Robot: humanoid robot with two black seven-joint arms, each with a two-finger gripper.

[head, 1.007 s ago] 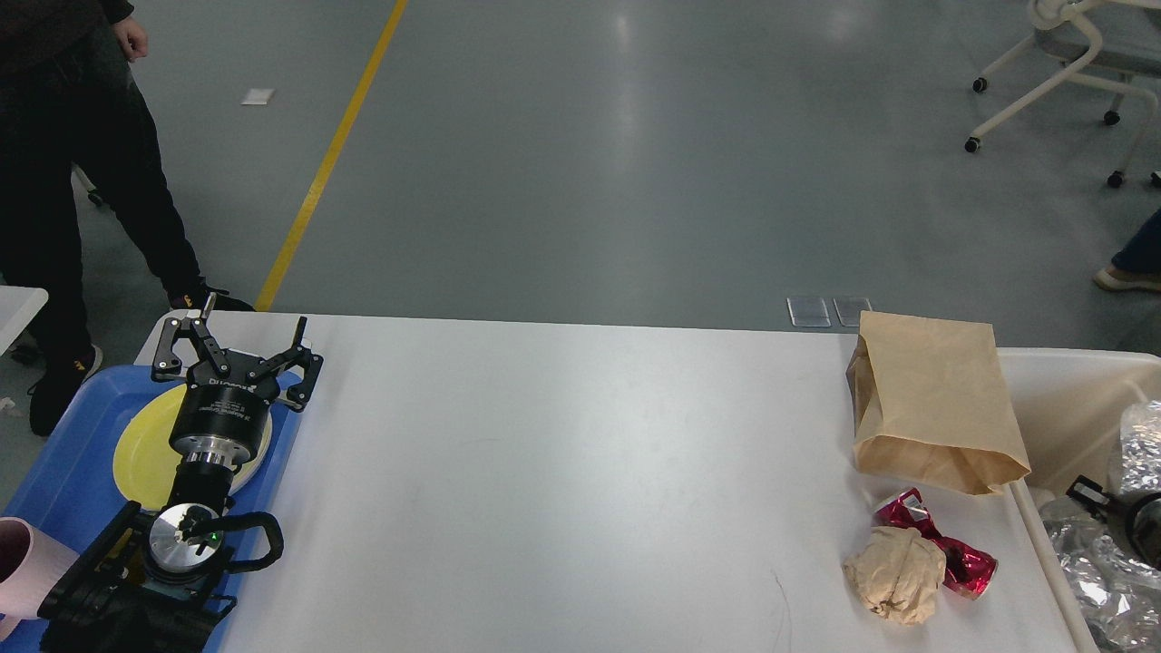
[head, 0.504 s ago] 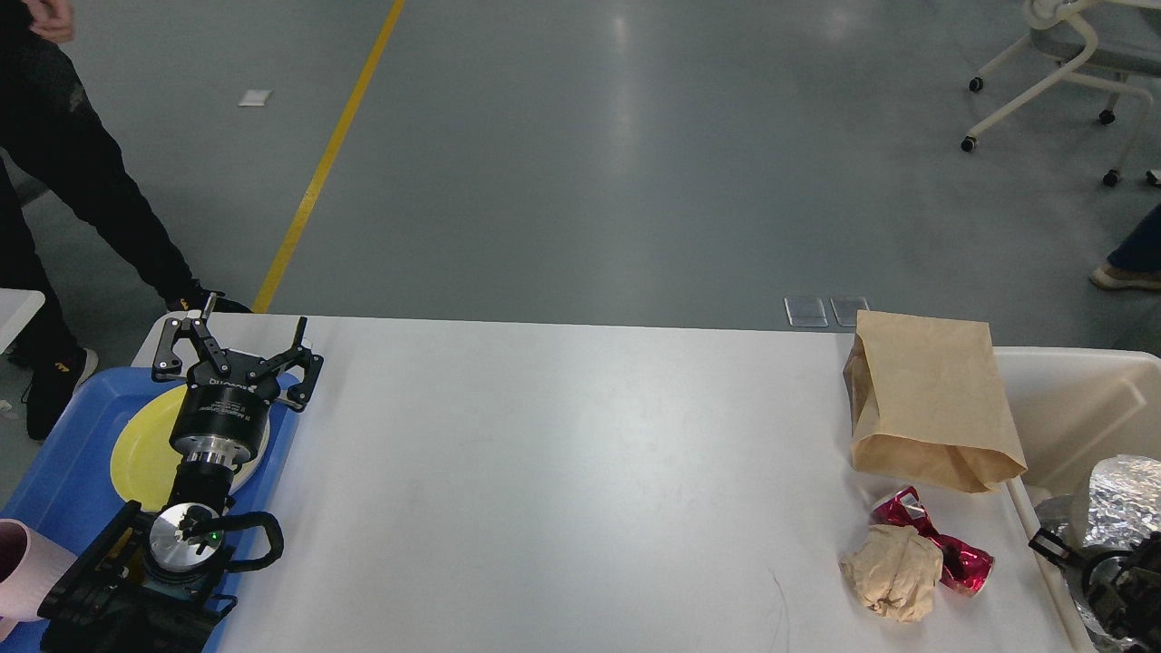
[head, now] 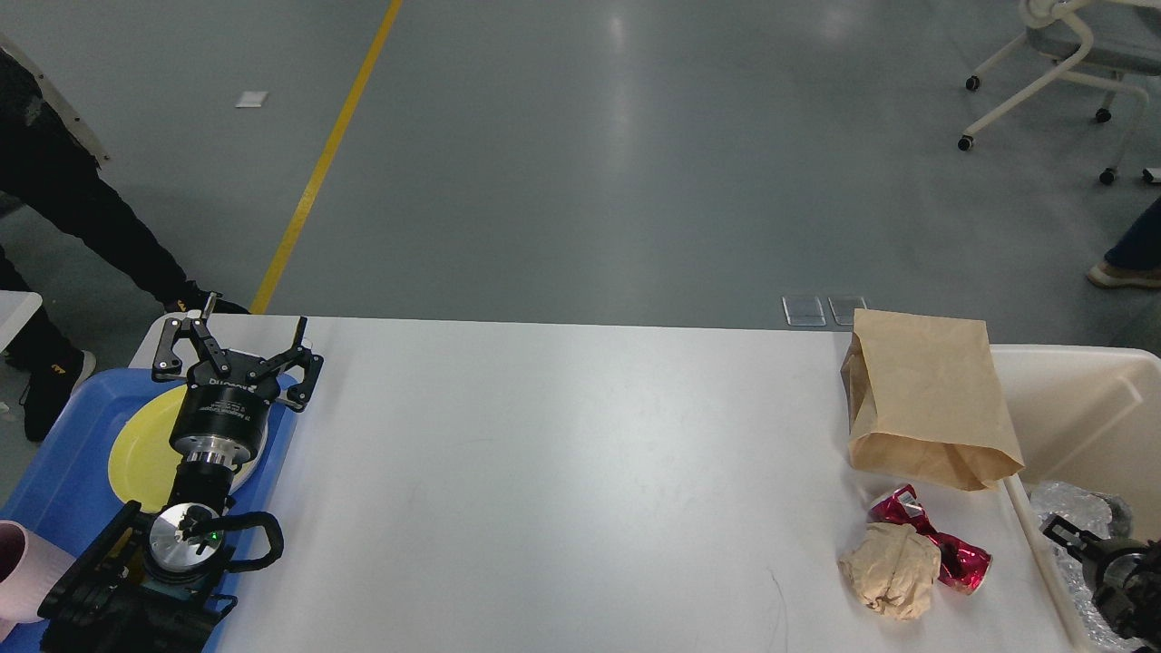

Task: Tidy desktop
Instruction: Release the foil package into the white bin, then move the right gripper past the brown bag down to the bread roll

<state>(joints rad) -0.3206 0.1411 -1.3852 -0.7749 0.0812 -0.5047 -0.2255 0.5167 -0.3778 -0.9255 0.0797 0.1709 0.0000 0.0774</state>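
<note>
The white desktop point(head: 562, 472) fills the lower half of the head view. On its right side stands a brown paper bag point(head: 925, 399). In front of the bag lie a crumpled brown paper ball point(head: 893, 571) and a crushed red foil wrapper point(head: 939, 542), which touch each other. My left gripper point(head: 238, 355) is open and holds nothing, hovering over the far edge of the tray on the left. My right gripper point(head: 1079, 544) shows small and dark at the bottom right, over the cream bin; its fingers cannot be told apart.
A blue tray point(head: 54, 453) at the left holds a yellow plate point(head: 136, 449) and a pink cup point(head: 18, 571). The cream bin point(head: 1079, 399) at the right holds crumpled silver foil point(head: 1075, 503). A person's legs point(head: 82, 227) stand beyond the left corner.
My right gripper dropped lower, toward the bottom right corner, and the silver foil now sits lower in the bin. The left arm stayed still. The person at the left shifted further left.
</note>
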